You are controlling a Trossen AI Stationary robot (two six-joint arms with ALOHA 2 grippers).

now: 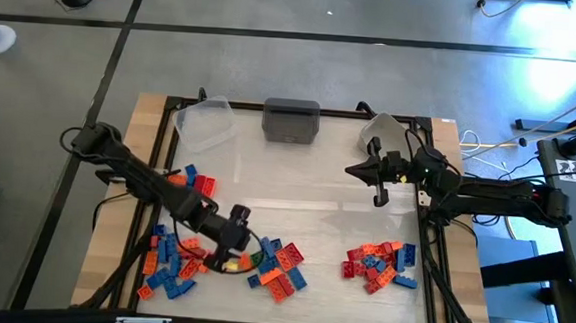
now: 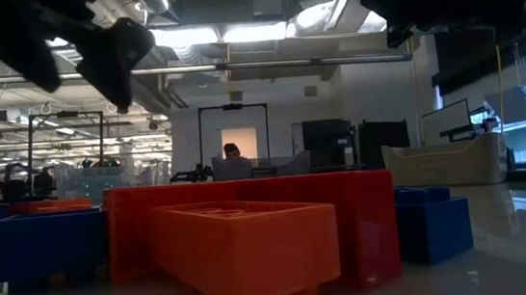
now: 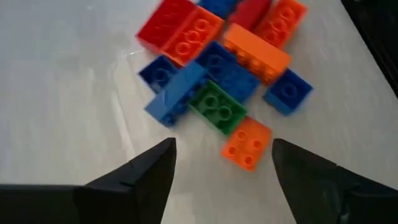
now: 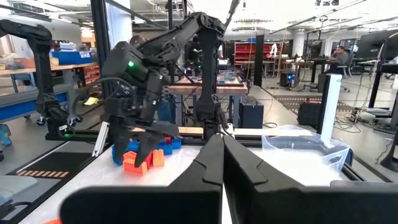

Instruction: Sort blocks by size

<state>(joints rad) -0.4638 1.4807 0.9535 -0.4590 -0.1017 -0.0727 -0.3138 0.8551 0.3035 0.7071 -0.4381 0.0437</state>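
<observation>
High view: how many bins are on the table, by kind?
Clear bins: 2
Grey bin: 1
Total: 3

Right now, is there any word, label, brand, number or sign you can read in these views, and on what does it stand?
None can be read.
blocks: studs show, any moulded lettering is too small to read.
grey bin: no label visible.
clear bin: no label visible.
Room behind the table: some signs and screens, all too blurred to read.
</observation>
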